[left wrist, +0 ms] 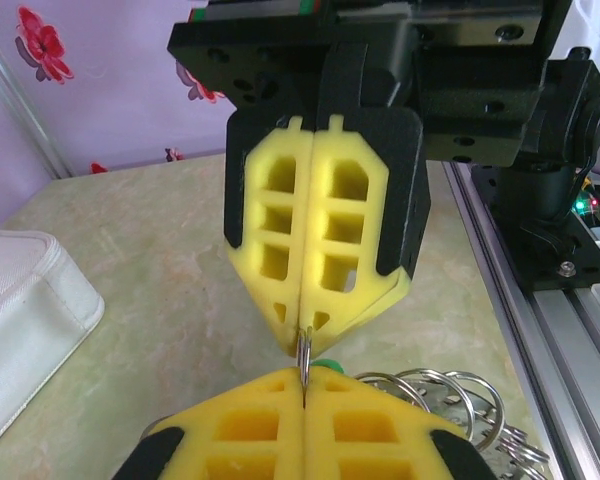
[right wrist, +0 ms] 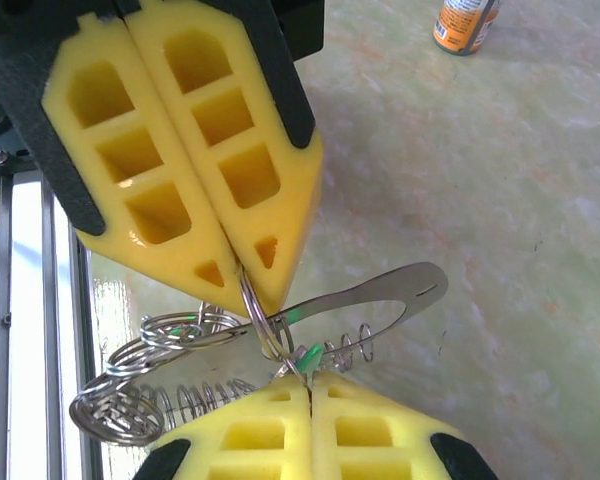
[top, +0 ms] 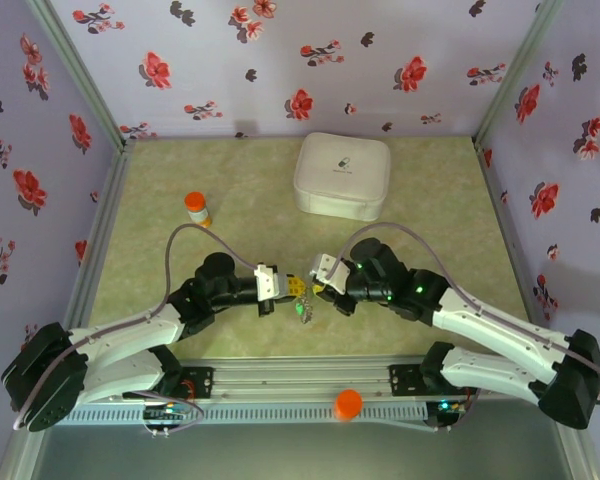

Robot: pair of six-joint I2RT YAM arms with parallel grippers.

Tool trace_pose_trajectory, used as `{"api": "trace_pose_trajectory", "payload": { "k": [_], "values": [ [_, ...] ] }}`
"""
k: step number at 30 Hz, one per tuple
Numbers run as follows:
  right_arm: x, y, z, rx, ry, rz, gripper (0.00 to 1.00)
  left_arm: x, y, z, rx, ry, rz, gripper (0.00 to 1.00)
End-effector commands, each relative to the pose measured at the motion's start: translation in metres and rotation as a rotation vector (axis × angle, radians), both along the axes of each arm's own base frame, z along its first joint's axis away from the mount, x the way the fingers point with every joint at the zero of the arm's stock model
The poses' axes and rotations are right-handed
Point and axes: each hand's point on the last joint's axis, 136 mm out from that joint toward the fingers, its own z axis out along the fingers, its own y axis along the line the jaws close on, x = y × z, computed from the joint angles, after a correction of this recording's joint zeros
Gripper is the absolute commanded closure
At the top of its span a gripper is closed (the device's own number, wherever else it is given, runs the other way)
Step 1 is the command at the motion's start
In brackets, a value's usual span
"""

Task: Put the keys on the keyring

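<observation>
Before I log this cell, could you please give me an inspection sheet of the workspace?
Surface: pale green marbled mat.
Job's things: keyring, wire loops bunched at the fingertips; keys, one green head visible there.
Clutter: orange-capped bottle, white case, orange round object on the front rail.
Grippers: left gripper and right gripper both shut, tip to tip, pinching one ring wire.
Cables: grey cable looped over each arm, clear of the fingers.
Surroundings: floral-print walls on three sides.
</observation>
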Motion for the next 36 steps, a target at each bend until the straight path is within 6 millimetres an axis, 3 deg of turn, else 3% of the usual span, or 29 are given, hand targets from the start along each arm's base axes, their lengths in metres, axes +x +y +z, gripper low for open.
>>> {"api": "trace_pose_trajectory", "payload": {
  "k": [1,4,10,16,26,36],
  "values": [
    [0.009,0.002,0.003,0.009,0.013,-0.041,1.0,-0.007,-0.002,0.027,-0.082,-0.054,-0.04,1.0],
    [0.007,0.006,0.007,0.04,0.02,-0.026,0.99,-0.007,-0.003,0.029,-0.093,-0.05,-0.045,1.0],
    [0.006,-0.002,0.011,0.063,-0.058,-0.026,0.87,-0.007,-0.004,0.024,-0.087,-0.042,-0.045,1.0],
    [-0.013,-0.004,0.017,0.133,-0.071,0.063,0.65,-0.007,-0.004,0.02,-0.088,-0.03,-0.044,1.0],
    [-0.013,0.009,0.033,0.199,-0.071,0.084,0.7,-0.007,-0.004,0.02,-0.087,-0.025,-0.045,1.0],
    [-0.007,0.015,0.028,0.178,-0.065,0.076,0.9,-0.008,-0.004,0.021,-0.092,-0.028,-0.048,1.0]
  ]
}}
